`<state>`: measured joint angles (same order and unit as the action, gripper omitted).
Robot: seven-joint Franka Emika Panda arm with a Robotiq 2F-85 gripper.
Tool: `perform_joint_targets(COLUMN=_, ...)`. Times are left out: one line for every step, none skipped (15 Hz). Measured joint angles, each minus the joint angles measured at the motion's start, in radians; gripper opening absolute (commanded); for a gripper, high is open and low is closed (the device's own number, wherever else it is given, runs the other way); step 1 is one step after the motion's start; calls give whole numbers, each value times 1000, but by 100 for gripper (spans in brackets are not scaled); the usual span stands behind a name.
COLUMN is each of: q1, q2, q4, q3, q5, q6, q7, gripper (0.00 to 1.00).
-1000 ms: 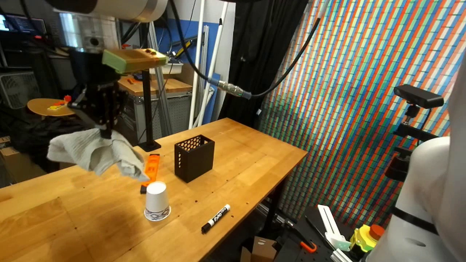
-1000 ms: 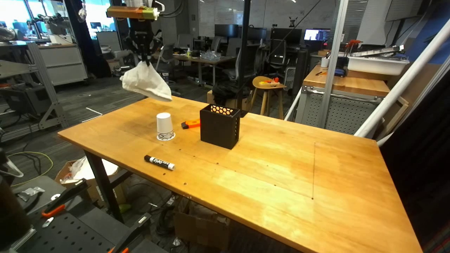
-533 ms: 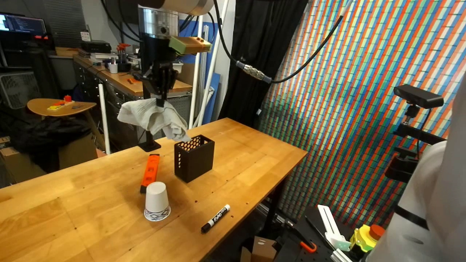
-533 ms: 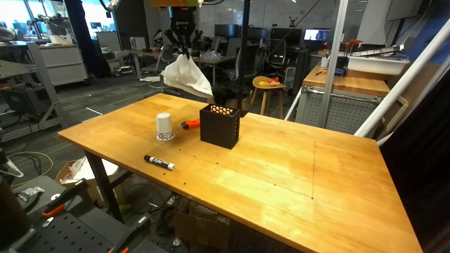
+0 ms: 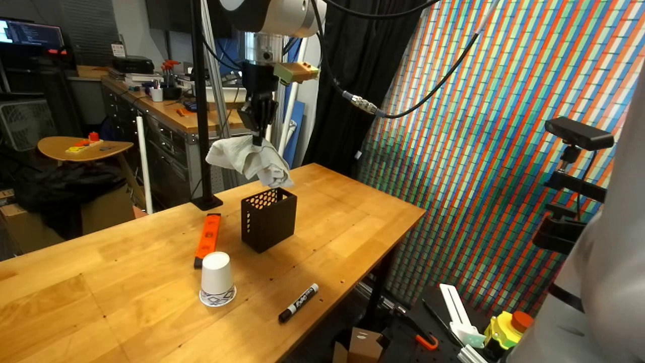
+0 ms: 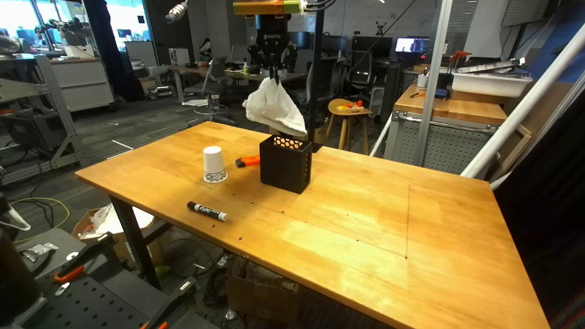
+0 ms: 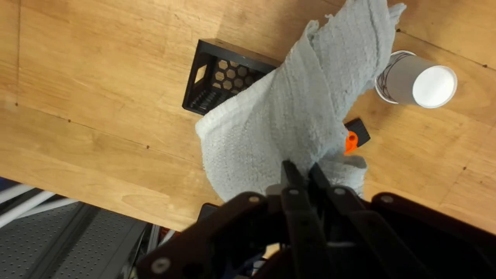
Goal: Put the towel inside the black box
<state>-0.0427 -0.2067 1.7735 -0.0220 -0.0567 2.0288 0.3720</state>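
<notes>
Fingers, lower centre of wrist view, pinched towel! It hung beneath them, fanned up-frame, hid part of black box.

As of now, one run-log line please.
claw: shut on towel; towel: hanging, not inside black box; black box: standing on table; cup: upside-down; placement: pending

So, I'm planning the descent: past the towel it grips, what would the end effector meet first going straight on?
Probably the black box: in both exterior views it stands below the downward-pointing end effector and towel. Depth is unclear, so I can't say exactly where.
</notes>
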Motion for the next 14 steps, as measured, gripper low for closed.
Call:
perform_joint_targets(q1=-6, q2=-12, q4=-2, q3=2, q5=0, q6=2, q7=4, gripper=2)
perform_joint_targets(q1=-11, q2=-26, q4=-5, q3=3, q5=0, q6=4, q7=5, gripper=2)
perform_joint_targets(q1=-16, q2=-42, q4=-9, q3=3, q5=0, q6=7, q7=5, gripper=2)
perform_joint_targets(q1=-20, q2=-59, q4=-15, q3=3, q5=1, q6=9, q7=5, gripper=2)
perform_joint_targets(q1=-24, q2=-77, q4=-22, q3=3, q5=1, q6=13, q7=5, gripper=2)
perform_joint_targets(q1=-26, q2=-96, q4=-27, q3=3, q5=1, q6=18, q7=5, gripper=2)
perform_joint_targets(q1=-28, q2=-113, q4=-32, q3=3, q5=1, q6=21, q7=5, gripper=2)
perform_joint_targets(q1=-28, q2=-131, q4=-37, q3=3, q5=1, q6=24, q7=5, gripper=2)
perform_joint_targets(q1=-28, q2=-148, q4=-39, q3=3, q5=1, q6=28, q7=5, gripper=2)
perform_joint_targets(q1=-29, q2=-165, q4=-40, q3=3, q5=1, q6=36, q7=5, gripper=2)
perform_joint_targets(q1=-29, q2=-182, q4=-40, q3=3, q5=1, q6=43, q7=5, gripper=2)
perform_joint_targets(q1=-30, q2=-199, q4=-40, q3=3, q5=1, q6=47, q7=5, gripper=2)
perform_joint_targets(q1=-32, q2=-215, q4=-40, q3=3, q5=1, q6=51, q7=5, gripper=2)
perform_joint_targets(q1=-34, q2=-228, q4=-39, q3=3, q5=1, q6=56, q7=5, gripper=2)
